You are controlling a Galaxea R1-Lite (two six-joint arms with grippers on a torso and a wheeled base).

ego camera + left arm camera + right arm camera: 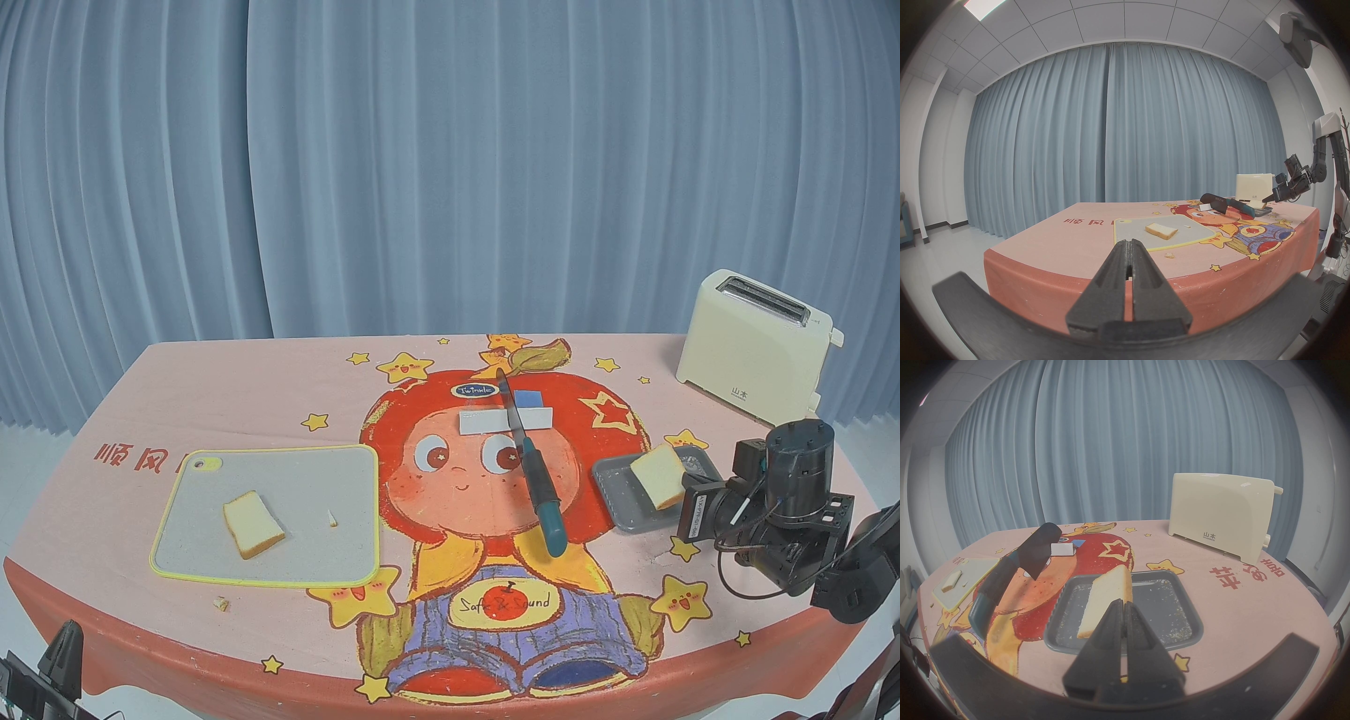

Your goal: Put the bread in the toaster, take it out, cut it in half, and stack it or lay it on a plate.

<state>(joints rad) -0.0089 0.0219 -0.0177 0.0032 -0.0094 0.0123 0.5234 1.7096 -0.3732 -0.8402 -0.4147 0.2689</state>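
2 grippers, nearest first: L gripper (1128,246) sits off the table (1040,243) near edge, far out to the tray's left, fingers pressed together w/ nothing btwn them.
R gripper (1124,606): at the tray's near-right rim, clamped on the held half (1106,594), fingers all but meeting on the thin slice.
Held half: over the tray (1176,627), stood on edge & tilted, long axis running from the gripper down toward the tray floor. Can't tell if its low corner touches.
Key relation: slice is right above the tray, so next move is prob. just lower + let go. A flat landing needs it tipped over first.
Other half (253,523): flat on the board (309,553), well left of the tray. L arm is nearer to it.
Knife (534,469): btwn board & tray, just left of the tray, handle toward the robot.
Toaster (755,347): behind the tray, a bit to its right.
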